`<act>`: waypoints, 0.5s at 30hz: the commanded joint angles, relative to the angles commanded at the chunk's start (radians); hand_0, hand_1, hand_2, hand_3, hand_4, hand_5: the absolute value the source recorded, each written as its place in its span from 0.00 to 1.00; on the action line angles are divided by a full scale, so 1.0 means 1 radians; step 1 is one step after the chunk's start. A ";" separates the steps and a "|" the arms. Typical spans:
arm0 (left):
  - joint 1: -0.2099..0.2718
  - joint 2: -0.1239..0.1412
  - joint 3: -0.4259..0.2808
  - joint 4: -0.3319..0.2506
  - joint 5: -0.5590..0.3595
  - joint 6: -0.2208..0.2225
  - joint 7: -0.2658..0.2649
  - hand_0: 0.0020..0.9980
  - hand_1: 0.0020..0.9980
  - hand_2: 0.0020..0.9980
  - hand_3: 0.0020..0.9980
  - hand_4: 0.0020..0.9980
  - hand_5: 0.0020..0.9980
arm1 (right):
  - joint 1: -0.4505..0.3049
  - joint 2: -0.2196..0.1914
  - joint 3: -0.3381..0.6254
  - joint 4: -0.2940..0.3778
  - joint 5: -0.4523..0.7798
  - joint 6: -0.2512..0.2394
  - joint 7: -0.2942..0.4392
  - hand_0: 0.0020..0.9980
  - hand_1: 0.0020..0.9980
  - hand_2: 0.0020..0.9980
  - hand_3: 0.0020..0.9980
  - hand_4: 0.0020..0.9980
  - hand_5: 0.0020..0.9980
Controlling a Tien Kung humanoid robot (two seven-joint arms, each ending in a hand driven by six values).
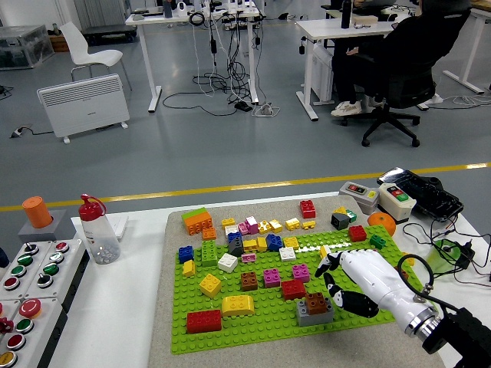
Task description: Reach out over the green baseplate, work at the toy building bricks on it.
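White counter holds the green baseplate. Your right hand hovers over it, fingers loosely spread, holding nothing. The brown-on-grey brick stack sits just left of your fingers, nearest them.

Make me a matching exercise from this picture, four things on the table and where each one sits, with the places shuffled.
Things:
1. water bottle
2. orange ball
3. large red brick
4. right hand

Places:
A. baseplate's near left corner
B. beside the brown-on-grey brick stack
C. left of the green baseplate
D. past the baseplate's far right corner

Pairs: 1-C, 2-D, 3-A, 4-B
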 joint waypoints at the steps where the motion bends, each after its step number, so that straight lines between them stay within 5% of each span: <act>1: -0.001 0.000 -0.001 0.000 0.001 0.000 0.000 0.65 0.68 0.67 0.57 0.28 1.00 | -0.019 0.013 0.023 0.007 0.039 -0.018 0.021 0.62 0.65 0.65 0.60 0.31 0.13; 2: -0.002 0.000 -0.001 0.000 0.002 0.001 -0.001 0.65 0.68 0.67 0.57 0.29 1.00 | -0.039 0.029 0.050 0.020 0.075 -0.029 0.045 0.76 0.76 0.80 0.76 0.37 0.19; 7: -0.005 0.001 0.000 0.000 0.004 0.003 -0.003 0.65 0.68 0.67 0.57 0.29 1.00 | -0.116 0.084 0.177 0.087 0.258 -0.012 0.144 0.76 0.76 0.80 0.76 0.37 0.19; 8: -0.006 0.001 0.000 0.000 0.004 0.004 -0.003 0.65 0.68 0.67 0.57 0.28 1.00 | -0.133 0.095 0.207 0.103 0.300 0.001 0.164 0.80 0.79 0.84 0.80 0.49 0.38; 15: -0.003 -0.003 0.003 0.000 0.008 0.005 0.000 0.65 0.68 0.67 0.57 0.29 1.00 | -0.240 0.158 0.411 0.164 0.551 0.123 0.188 0.82 0.81 0.86 0.86 0.52 0.41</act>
